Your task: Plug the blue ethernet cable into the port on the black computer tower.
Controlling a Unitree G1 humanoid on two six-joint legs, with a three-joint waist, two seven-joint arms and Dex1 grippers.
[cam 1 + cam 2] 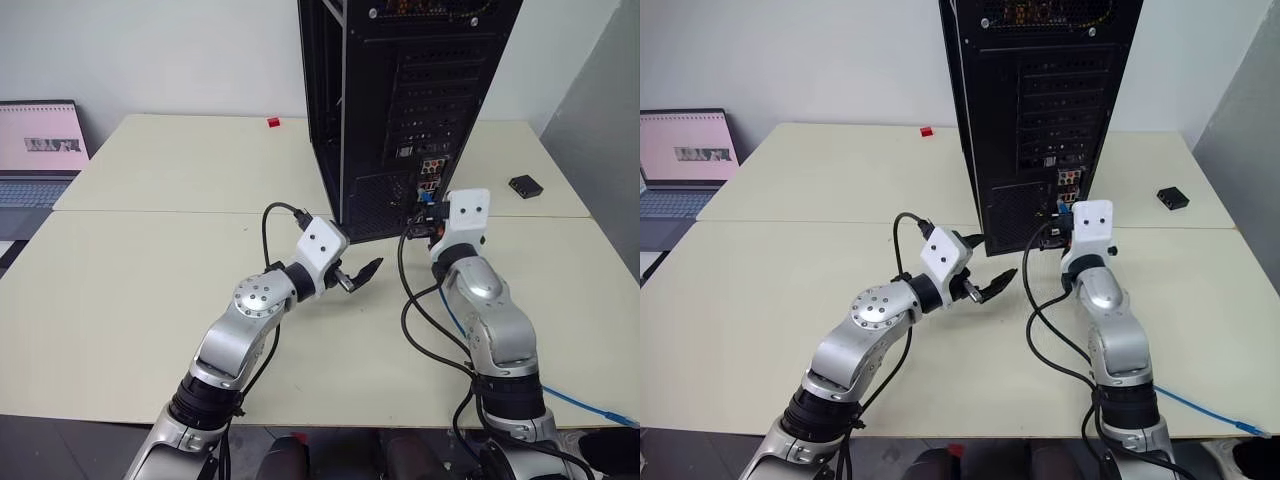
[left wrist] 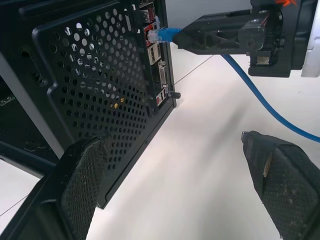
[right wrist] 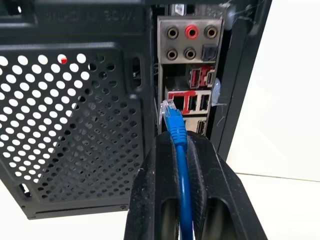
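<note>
The black computer tower (image 1: 400, 100) stands upright at the back middle of the table, its rear panel facing me. My right gripper (image 3: 175, 139) is shut on the blue ethernet cable (image 3: 176, 127) just behind its clear-blue plug. The plug's tip sits right at the port (image 3: 178, 102), in the cluster of small sockets low on the panel. The whole plug body still shows outside the panel. From the gripper the cable trails back over the table to the right front edge (image 1: 590, 405). My left gripper (image 1: 360, 275) hangs open to the left of the tower's lower corner, holding nothing.
A small flat black box (image 1: 525, 186) lies to the right of the tower. A tiny red object (image 1: 272, 122) sits at the far edge, and a laptop (image 1: 40, 150) stands at the far left. Black arm cables (image 1: 420, 320) loop over the table between the arms.
</note>
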